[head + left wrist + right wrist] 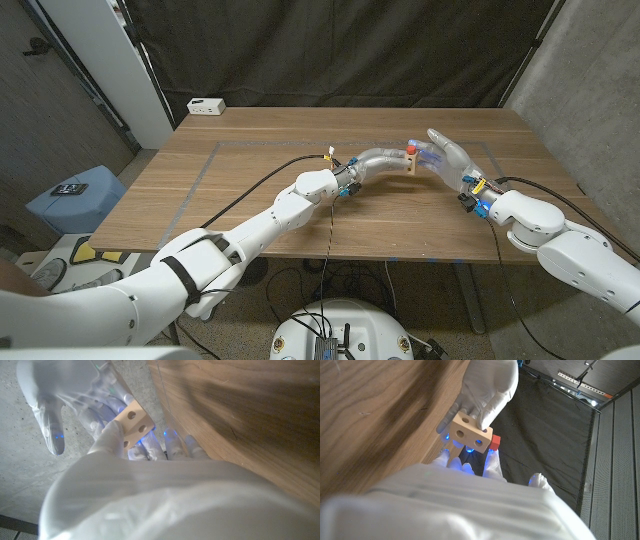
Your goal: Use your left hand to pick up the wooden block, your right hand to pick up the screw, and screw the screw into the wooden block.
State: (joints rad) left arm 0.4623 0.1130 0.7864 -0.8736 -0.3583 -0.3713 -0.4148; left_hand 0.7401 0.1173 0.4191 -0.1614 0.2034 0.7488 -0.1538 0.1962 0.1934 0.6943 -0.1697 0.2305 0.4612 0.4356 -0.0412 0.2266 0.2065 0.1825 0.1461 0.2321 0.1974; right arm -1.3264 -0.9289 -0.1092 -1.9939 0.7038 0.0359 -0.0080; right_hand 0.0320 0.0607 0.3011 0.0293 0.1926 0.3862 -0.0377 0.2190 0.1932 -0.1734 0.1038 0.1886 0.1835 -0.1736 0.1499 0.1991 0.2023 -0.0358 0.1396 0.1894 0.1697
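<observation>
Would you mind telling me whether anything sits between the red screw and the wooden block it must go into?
Nothing visible does: the red screw sits against the pale wooden block with holes, held by the left hand, with the right hand beside it.

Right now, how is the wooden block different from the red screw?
The wooden block is pale tan and boxy with round holes; the screw is red and looks smaller. The left hand grips the block, while the screw sits at the block's end beside the right hand. Both are up off the table.
</observation>
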